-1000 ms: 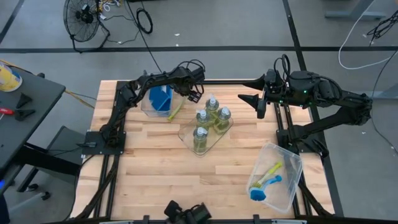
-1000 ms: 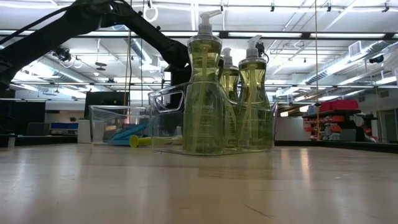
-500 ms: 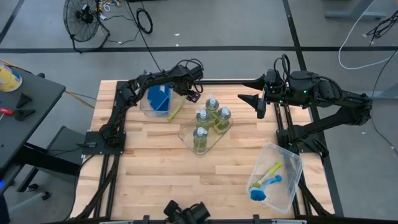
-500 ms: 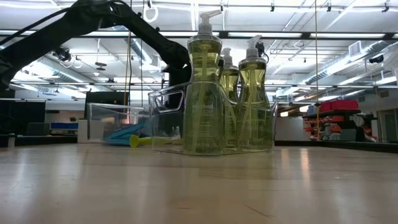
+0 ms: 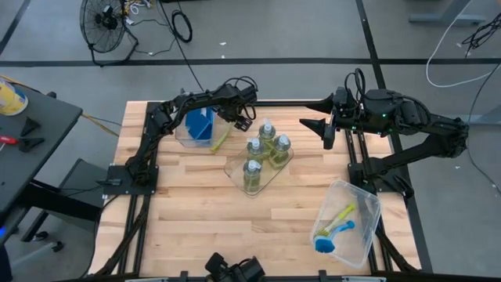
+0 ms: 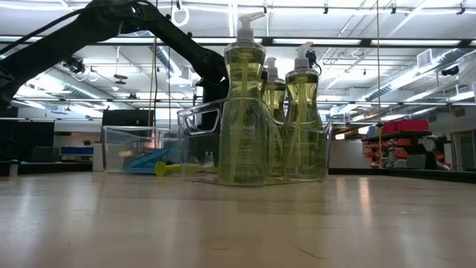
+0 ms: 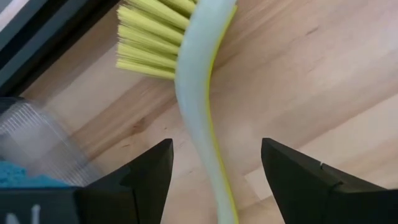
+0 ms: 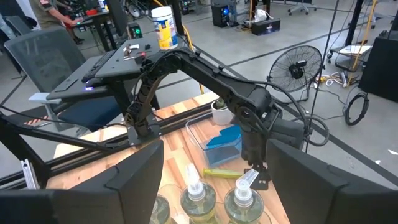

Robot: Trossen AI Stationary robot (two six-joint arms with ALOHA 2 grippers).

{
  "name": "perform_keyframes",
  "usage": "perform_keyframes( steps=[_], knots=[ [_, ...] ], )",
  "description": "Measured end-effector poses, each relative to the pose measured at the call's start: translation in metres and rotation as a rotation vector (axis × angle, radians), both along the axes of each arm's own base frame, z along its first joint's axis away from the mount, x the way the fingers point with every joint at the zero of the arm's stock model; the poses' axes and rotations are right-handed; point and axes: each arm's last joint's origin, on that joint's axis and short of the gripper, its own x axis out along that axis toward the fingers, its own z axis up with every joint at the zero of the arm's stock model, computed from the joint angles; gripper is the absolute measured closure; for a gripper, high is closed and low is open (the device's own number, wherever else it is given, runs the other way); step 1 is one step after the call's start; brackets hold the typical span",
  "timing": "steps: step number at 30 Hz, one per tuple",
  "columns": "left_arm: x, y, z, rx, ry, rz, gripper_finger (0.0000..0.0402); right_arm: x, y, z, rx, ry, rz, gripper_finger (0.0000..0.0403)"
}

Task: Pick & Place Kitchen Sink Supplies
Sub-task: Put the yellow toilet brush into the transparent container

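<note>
Over at the left, the left pincer [image 5: 243,119] hangs just above a yellow-green dish brush [image 7: 194,93], its fingers spread on either side of the pale handle without touching it. Just beside it a clear bin [image 5: 183,131] holds blue sponges [image 5: 201,124]. Further right, four soap bottles [image 5: 262,153] stand in a clear tray [image 5: 235,166]. The right pincer [image 5: 319,125] waits wide open, empty, well apart from them.

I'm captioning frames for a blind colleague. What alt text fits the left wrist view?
A yellow-green dish brush lies on the wooden table, its handle running between the open left gripper's two dark fingers. A clear bin with something blue inside sits at one edge.
</note>
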Motion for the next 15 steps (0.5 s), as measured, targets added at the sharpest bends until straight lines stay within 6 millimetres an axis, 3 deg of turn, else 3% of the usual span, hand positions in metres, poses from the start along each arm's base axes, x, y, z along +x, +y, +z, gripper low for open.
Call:
perform_keyframes(
  steps=[6, 15],
  knots=[
    [0.003, 0.001, 0.01, -0.001, -0.004, -0.028, 0.0154, 0.0, 0.0, 0.0, 0.0, 0.0, 0.0, 0.0117],
    [0.02, 0.014, 0.056, 0.159, -0.127, -0.065, 0.0154, 0.0, 0.0, 0.0, -0.003, 0.002, 0.001, 0.0117]
  ],
)
